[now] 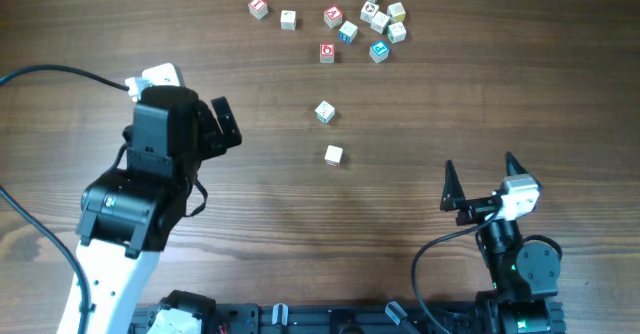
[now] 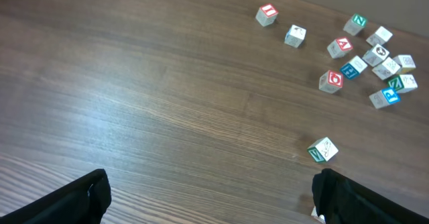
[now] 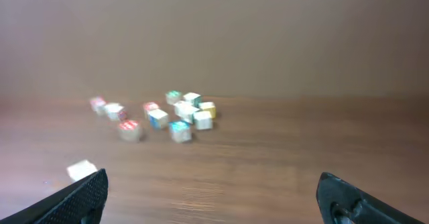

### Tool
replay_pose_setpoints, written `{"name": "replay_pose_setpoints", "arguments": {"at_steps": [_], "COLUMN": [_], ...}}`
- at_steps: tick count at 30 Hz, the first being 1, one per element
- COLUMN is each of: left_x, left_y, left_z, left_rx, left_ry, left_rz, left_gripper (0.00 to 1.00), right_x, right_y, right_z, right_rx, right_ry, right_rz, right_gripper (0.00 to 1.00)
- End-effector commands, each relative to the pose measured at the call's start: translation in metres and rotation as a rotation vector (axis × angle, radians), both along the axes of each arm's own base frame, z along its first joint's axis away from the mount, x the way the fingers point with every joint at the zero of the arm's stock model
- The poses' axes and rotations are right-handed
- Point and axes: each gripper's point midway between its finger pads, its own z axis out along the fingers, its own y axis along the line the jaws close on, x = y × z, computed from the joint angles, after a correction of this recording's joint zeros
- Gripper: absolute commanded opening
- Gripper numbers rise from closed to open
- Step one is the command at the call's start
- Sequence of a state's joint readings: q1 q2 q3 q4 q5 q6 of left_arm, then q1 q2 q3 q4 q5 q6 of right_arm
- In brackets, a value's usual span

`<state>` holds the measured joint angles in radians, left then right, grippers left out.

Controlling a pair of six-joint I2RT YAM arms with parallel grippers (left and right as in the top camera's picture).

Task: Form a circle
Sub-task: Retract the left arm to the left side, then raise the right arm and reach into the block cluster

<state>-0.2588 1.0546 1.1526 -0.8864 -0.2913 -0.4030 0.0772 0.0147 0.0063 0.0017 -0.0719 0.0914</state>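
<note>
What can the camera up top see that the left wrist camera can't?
Only the top camera: the whole left arm, the right arm and the right gripper, open. Only the left wrist camera: the left gripper from inside, between its open fingers. Both: the wooden table, the bunch of letter cubes, and one cube sitting alone.

A wooden table (image 1: 300, 234) fills the overhead frame edge to edge. Its top is dark brown, with fine grain running left to right in lighter and darker streaks. In the left wrist view the boards take a pale, soft sheen toward the lower left of the frame. In the right wrist view the tabletop ends at a level line near mid-frame. Above it stands a plain, blurred brownish backdrop (image 3: 214, 36), evenly lit. The light is diffuse throughout.
</note>
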Motion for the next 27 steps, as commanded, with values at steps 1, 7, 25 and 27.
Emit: {"name": "replay_pose_setpoints", "arguments": {"at_steps": [1,7,25,27], "left_x": [0.012,0.039,0.058,0.058], "left_y": [-0.01,-0.018,-0.023,-0.023], "left_z": [-0.02,-0.055,-0.087,-0.087], "left_rx": [-0.102,-0.235,-0.264,-0.264], "left_ry": [0.074,0.171,0.244,0.243], "left_rz": [-0.015,-0.022,-0.03,-0.03], "left_gripper": [1.0,1.0,1.0,1.0], "right_x": [-0.004,0.0,0.052,0.073], "right_y": [0.018,0.009,0.047,0.048], "right_z": [0.002,-0.006,0.042,0.044], "right_rx": [0.793,1.453,0.731,0.654], "right_ry": [0.154,0.275,0.745,0.874], "right_rz": [0.101,0.012,0.02,-0.018], "right_gripper": [1.0,1.0,1.0,1.0]}}
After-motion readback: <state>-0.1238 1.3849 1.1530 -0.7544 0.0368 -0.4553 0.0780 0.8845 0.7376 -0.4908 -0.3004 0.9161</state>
